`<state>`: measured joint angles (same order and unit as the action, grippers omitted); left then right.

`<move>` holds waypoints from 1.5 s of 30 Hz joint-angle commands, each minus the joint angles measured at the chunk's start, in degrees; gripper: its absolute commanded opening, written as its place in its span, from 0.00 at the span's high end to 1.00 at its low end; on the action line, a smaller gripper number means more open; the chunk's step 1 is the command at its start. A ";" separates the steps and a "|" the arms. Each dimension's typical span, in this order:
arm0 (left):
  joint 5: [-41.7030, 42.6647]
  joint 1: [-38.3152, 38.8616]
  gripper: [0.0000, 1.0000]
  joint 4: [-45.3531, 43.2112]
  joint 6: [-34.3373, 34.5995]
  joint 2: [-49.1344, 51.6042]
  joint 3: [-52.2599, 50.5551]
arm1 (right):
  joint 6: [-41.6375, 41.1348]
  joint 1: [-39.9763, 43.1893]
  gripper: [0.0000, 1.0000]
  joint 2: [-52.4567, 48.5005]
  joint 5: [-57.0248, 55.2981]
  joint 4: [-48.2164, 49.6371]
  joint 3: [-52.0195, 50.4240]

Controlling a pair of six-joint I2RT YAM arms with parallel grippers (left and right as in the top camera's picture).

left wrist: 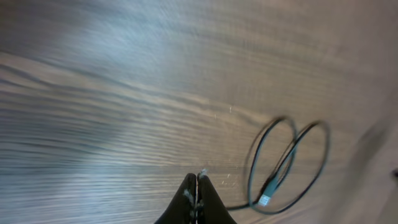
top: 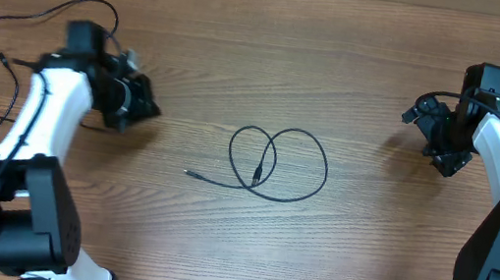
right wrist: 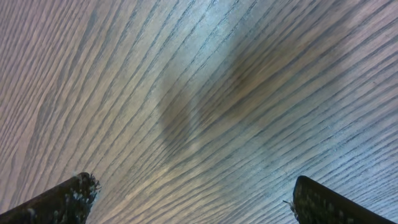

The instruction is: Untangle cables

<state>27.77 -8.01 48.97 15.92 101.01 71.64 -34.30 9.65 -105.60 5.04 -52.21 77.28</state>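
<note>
A thin black flexible cable [top: 258, 171] with small plug ends is lying in the middle of the brown wood-grain bench [top: 244, 50], curling into two overlapping loops with one free end trailing out towards the left. In the left wrist view the same cable [left wrist: 268, 186] is sitting ahead and to the right of the fingers, apart from them. The left gripper [left wrist: 196, 198] is hovering closed with its jaws pressed together, gripping nothing. The right gripper [right wrist: 193, 182] is standing wide open over bare wood, well away from the loops. A second thin black cord [top: 25, 15] is sprawling loosely along the bench's left edge, near the left arm.
</note>
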 commanded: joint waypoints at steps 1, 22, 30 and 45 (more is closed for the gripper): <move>-4.81 5.46 0.95 -1.70 -0.22 0.24 -4.39 | 0.02 0.07 0.00 0.48 -0.72 0.15 -0.07; -17.11 32.48 0.49 -7.65 19.39 0.24 -10.54 | 0.02 0.07 0.00 0.48 -0.72 0.13 -0.07; -13.55 37.09 0.96 -12.07 25.05 0.24 -10.54 | 0.02 0.07 0.00 0.48 -0.70 0.13 -0.07; -36.35 38.80 0.38 -5.25 59.25 0.37 -10.54 | 0.02 0.07 0.00 0.48 -0.70 0.15 -0.07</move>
<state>-3.29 30.57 43.57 69.04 101.03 61.43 -34.30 9.65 -105.60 5.04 -52.27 77.28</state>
